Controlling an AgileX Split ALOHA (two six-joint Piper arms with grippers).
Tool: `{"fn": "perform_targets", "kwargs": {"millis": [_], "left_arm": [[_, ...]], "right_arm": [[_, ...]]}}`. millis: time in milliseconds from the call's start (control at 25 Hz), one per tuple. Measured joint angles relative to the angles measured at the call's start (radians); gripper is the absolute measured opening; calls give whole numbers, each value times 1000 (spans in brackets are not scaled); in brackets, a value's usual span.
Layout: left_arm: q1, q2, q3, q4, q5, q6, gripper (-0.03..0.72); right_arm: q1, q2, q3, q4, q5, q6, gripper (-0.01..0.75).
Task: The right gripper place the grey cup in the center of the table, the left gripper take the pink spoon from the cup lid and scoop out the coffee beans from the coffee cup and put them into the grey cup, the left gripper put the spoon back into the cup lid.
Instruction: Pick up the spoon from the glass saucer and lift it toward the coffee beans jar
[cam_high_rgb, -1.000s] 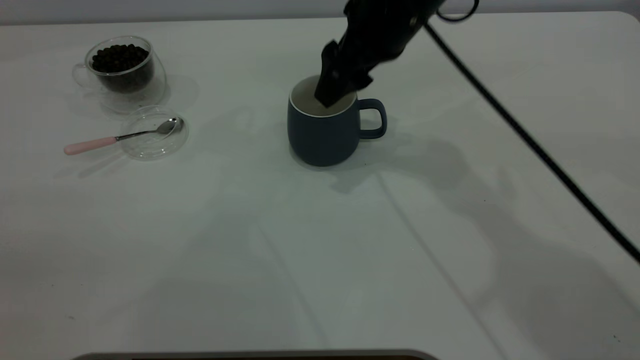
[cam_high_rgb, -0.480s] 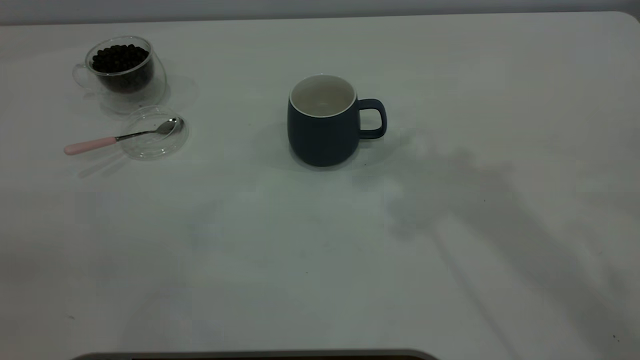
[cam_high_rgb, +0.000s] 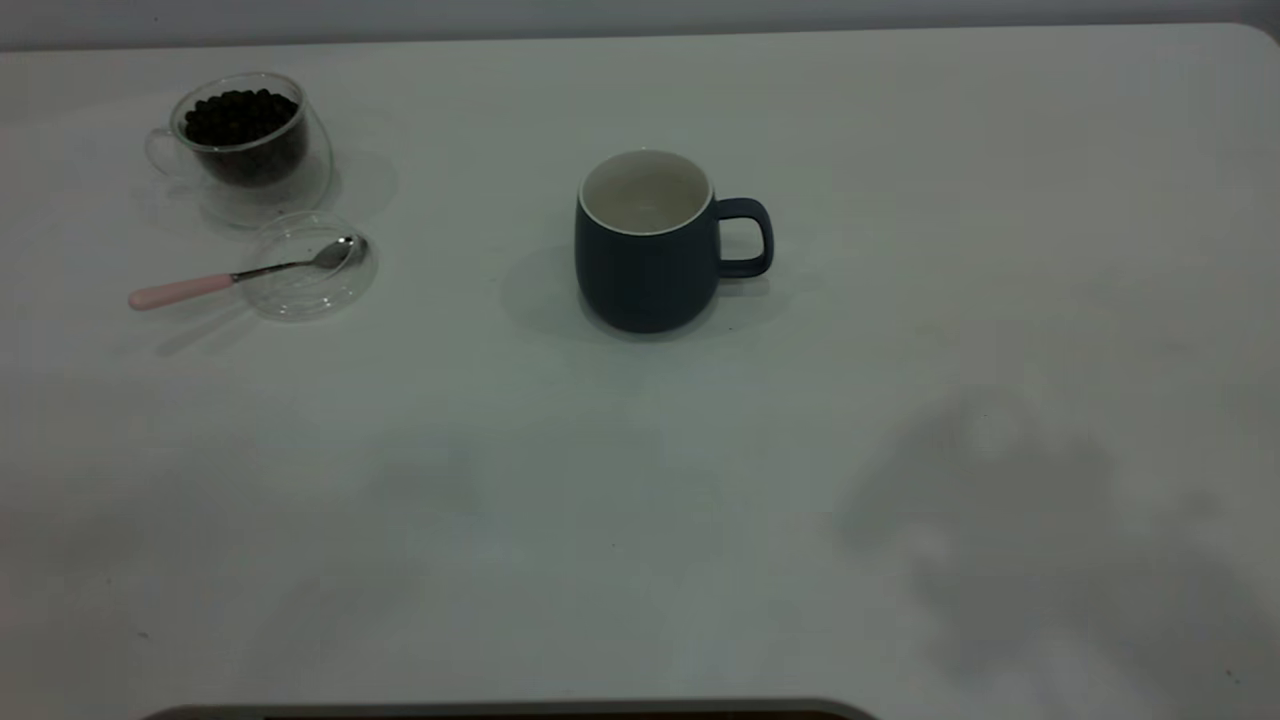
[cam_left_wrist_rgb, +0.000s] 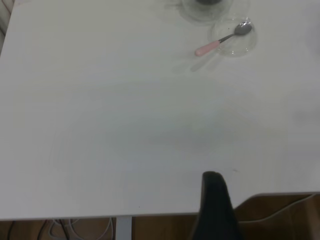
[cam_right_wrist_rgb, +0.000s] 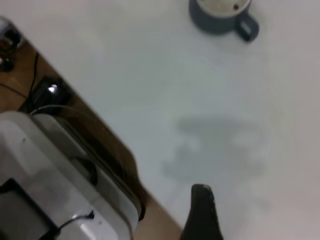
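The grey cup (cam_high_rgb: 645, 270) stands upright near the middle of the table (cam_high_rgb: 640, 500), handle to the right, its white inside holding a coffee bean or two. It also shows far off in the right wrist view (cam_right_wrist_rgb: 220, 17). The coffee cup (cam_high_rgb: 245, 150) with coffee beans (cam_high_rgb: 238, 115) stands at the far left. In front of it, the pink spoon (cam_high_rgb: 200, 287) rests with its bowl in the cup lid (cam_high_rgb: 305, 270); the spoon (cam_left_wrist_rgb: 215, 45) and lid (cam_left_wrist_rgb: 235, 37) show in the left wrist view. Neither arm is in the exterior view. My left gripper (cam_left_wrist_rgb: 212, 200) and right gripper (cam_right_wrist_rgb: 200, 210) each hang over a table edge, far from everything.
In the right wrist view, white equipment (cam_right_wrist_rgb: 50, 175) and cables lie beyond the table edge, on a wooden floor. In the left wrist view the table edge and wooden floor run under my gripper. A grey strip (cam_high_rgb: 500, 710) lines the table's near edge.
My right arm has left the grey cup's mouth and withdrawn out of the exterior view. The cup stays where it stood. The arm's shadow has slid toward the near right.
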Motion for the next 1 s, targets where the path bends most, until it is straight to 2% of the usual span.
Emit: {"fn": "perform_targets", "kwargs": {"millis": [240, 560, 720, 1000], "left_arm": [[0, 0, 0, 0, 0, 0, 593], [0, 0, 0, 0, 0, 0, 593], [0, 0, 0, 0, 0, 0, 593], [0, 0, 0, 0, 0, 0, 593]], "right_arm": [[-11, -311, 268, -7, 5, 116, 640], [-118, -775, 606, 28, -76, 160, 615], [-199, -951, 687, 25, -81, 160, 592], [-325, -1160, 742, -15, -88, 154, 588]]}}
